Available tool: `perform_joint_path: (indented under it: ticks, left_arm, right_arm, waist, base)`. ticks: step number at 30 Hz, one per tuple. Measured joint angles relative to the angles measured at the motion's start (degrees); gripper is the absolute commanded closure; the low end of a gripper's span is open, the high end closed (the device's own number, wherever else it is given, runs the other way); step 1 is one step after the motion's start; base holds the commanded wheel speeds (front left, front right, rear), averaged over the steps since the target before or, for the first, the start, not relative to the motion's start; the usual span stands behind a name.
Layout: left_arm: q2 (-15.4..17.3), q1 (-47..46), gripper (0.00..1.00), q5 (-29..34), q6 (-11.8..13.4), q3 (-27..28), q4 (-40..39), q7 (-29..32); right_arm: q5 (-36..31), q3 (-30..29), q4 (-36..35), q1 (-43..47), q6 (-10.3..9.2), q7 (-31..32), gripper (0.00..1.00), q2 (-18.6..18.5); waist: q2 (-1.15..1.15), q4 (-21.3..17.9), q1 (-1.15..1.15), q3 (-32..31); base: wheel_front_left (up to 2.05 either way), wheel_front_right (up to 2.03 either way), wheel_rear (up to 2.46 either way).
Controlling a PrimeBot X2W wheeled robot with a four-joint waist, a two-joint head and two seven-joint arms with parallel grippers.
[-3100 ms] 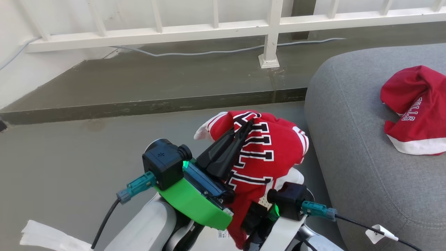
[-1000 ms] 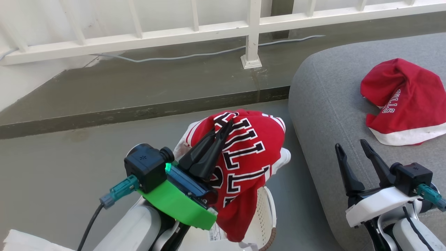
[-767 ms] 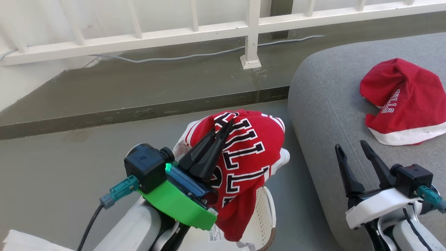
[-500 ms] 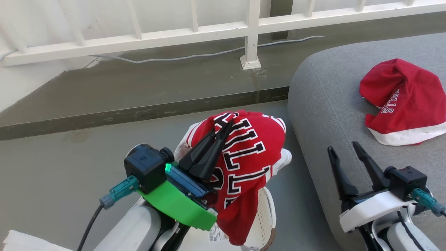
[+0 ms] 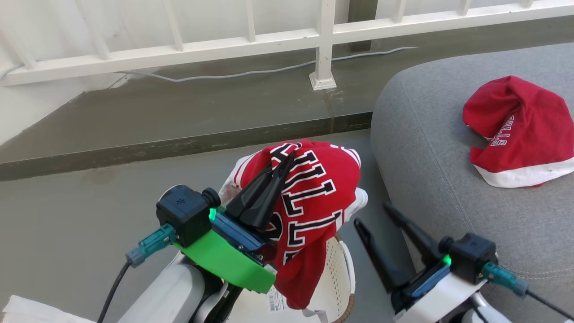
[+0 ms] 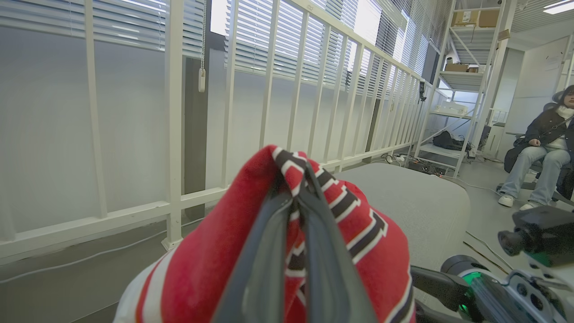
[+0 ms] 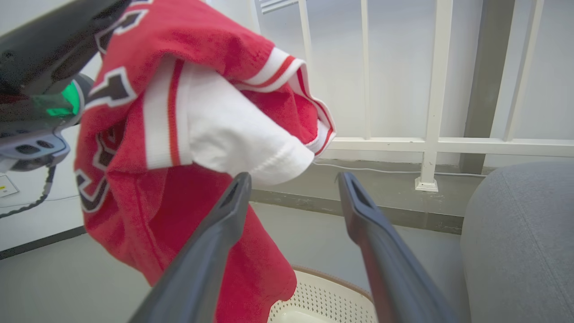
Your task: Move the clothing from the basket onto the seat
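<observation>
Seat (image 5: 448,148) beside grey floor (image 5: 89,215), white railing (image 5: 224,45) behind

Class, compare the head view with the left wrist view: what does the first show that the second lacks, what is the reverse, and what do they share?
Head view: a second red garment lying on the seat, and the basket at the bottom edge. Left wrist view: a seated person, metal shelving and window blinds. Both: the lettered red garment pinched by the shut fingers of the left gripper, the white railing and the grey seat.
</observation>
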Motion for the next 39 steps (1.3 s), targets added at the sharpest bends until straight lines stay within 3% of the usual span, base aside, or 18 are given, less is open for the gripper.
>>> perform_joint_path:
  ticks: [9, 19, 26, 37, 38, 39]
  left_arm:
    - [0.1, 0.0, 1.00, 0.0, 0.0, 0.4, 1.9, 0.0]
    - [0.1, -0.1, 1.00, 0.0, 0.0, 0.5, 3.2, 0.2]
    - [-1.3, -0.3, 1.00, 0.0, -0.2, -1.1, 3.4, 0.3]
    - [-2.6, -1.6, 1.00, -1.3, -0.9, -3.8, 3.4, 0.5]
    - [-2.6, -1.6, 1.00, -1.3, -1.0, -3.8, 3.3, 0.5]
    - [-2.7, -1.7, 1.00, -1.3, -1.0, -3.8, 3.3, 0.5]
  right_arm:
    - [0.6, 5.1, -5.6, 3.0, 2.31, 4.1, 0.00, 0.1]
    - [1.6, 7.6, -8.5, 3.8, 3.04, 5.8, 0.00, 1.6]
    - [0.9, 8.1, -5.0, 0.9, 3.94, 5.8, 0.00, 2.0]
    - [1.2, 9.9, 2.3, -6.2, 5.46, 4.8, 0.00, 5.9]
    - [1.1, 10.1, 2.8, -7.0, 5.47, 4.7, 0.26, 6.2]
    - [1.0, 10.1, 3.4, -7.8, 5.48, 4.4, 0.78, 6.6]
  waist:
    - [0.00, -0.3, 0.00, -0.2]
    - [0.00, -0.8, 0.00, -0.3]
    - [0.00, 0.2, 0.00, -0.4]
    - [0.00, 4.0, 0.00, 0.1]
    - [0.00, 4.2, 0.00, 0.1]
    - [0.00, 4.5, 0.00, 0.1]
  base:
    - [0.00, 0.00, 0.00]
    - [0.00, 0.00, 0.00]
    - [0.00, 0.00, 0.00]
    - [0.00, 0.00, 0.00]
    - [0.00, 0.00, 0.00]
    - [0.00, 0.00, 0.00]
